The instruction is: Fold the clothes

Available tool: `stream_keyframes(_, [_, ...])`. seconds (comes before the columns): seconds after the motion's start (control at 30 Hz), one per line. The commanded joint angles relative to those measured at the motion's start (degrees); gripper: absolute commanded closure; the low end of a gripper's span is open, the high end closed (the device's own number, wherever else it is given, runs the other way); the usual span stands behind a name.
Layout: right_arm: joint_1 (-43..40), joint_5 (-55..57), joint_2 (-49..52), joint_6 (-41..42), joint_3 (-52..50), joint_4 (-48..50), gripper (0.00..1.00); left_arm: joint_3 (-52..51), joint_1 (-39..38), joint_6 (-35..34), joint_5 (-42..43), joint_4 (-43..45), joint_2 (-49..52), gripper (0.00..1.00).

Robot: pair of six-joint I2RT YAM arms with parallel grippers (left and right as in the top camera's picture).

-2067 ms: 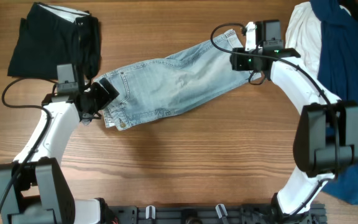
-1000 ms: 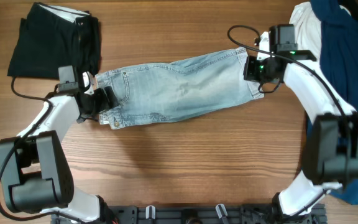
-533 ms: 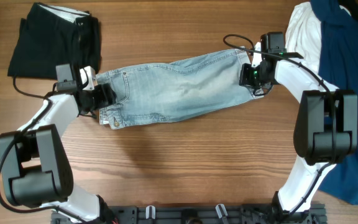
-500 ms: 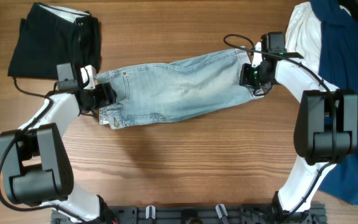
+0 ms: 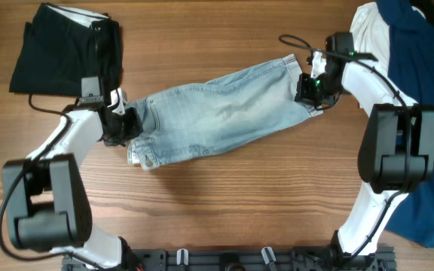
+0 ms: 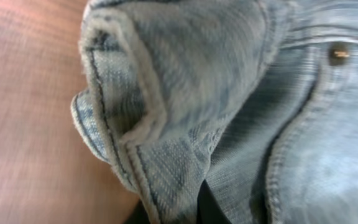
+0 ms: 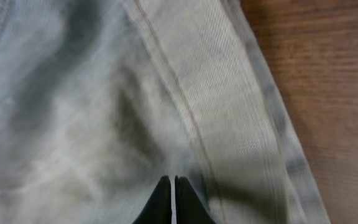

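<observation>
Pale blue denim shorts [image 5: 217,113] lie slanted across the middle of the table, waist end low on the left and leg hem high on the right. My left gripper [image 5: 124,124] is shut on the bunched waistband, and the left wrist view shows a fold of denim [image 6: 229,81] pinched at the dark fingertips [image 6: 188,208]. My right gripper [image 5: 310,92] is shut on the leg end beside the hem. In the right wrist view its fingertips [image 7: 173,199] meet on the cloth [image 7: 104,93]. The other clothes lie off to the sides.
A folded black garment [image 5: 62,49] lies at the back left, close to my left arm. A white garment [image 5: 371,38] and a dark-blue one [image 5: 424,68] are heaped at the right edge. Bare wooden table [image 5: 224,203] runs along the front.
My left gripper has shut on the waistband and shifted right and toward the front, bunching that end and steepening the shorts' slant. My right gripper has moved lower and shut on the leg end.
</observation>
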Motion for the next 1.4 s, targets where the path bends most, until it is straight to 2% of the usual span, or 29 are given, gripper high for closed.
stream_keyframes(0.0, [-0.1, -2.0, 0.7, -3.5, 7.3, -4.6, 0.96, 7.9, 0.6, 3.3, 0.7, -10.2, -6.4, 0.96])
stream_keyframes(0.1, [-0.1, -3.8, 0.7, -6.7, 10.1, -8.5, 0.92, 17.5, 0.6, 7.1, 0.5, -22.1, -7.1, 0.96])
stream_keyframes(0.2, [-0.1, -3.8, 0.7, -7.5, 10.1, -9.6, 0.91, 23.9, 0.6, 10.1, 0.0, -27.5, -7.1, 0.96])
stream_keyframes(0.37, [1.5, -3.8, 1.1, -7.6, 8.4, -9.3, 0.92, 30.8, 0.6, 12.8, -3.4, -30.6, -7.1, 0.96])
stream_keyframes(0.43, [3.9, -3.8, 1.5, -7.4, 6.5, -7.8, 0.95, 32.3, 0.7, 12.8, -7.7, -30.6, -7.1, 0.96])
stream_keyframes(0.57, [7.2, -3.5, 1.6, -5.8, 3.3, -4.9, 0.96, 34.8, 0.7, 13.0, -7.7, -30.6, -7.1, 0.96])
stream_keyframes(0.73, [7.5, -3.5, 1.7, -4.5, -0.2, -0.7, 0.96, 41.2, 0.7, 12.3, -5.3, -33.0, -7.1, 0.96])
stream_keyframes(0.83, [7.5, -3.8, 2.9, -3.8, -2.2, 1.8, 0.96, 41.5, -0.4, 10.6, 0.5, -33.2, -6.8, 0.96])
stream_keyframes(1.03, [7.3, -10.7, 2.8, -3.0, -2.0, 4.4, 0.96, 41.4, -7.6, 5.7, 0.5, -32.0, -3.2, 0.96])
stream_keyframes(1.2, [6.5, -11.9, -1.0, -2.9, -0.5, 4.4, 0.96, 41.4, -14.1, 0.4, 0.5, -24.7, 2.0, 0.96])
stream_keyframes(1.37, [2.2, -13.8, -2.2, -3.2, -0.5, 4.5, 0.96, 41.4, -18.8, -1.1, 0.5, -16.4, 2.8, 0.96])
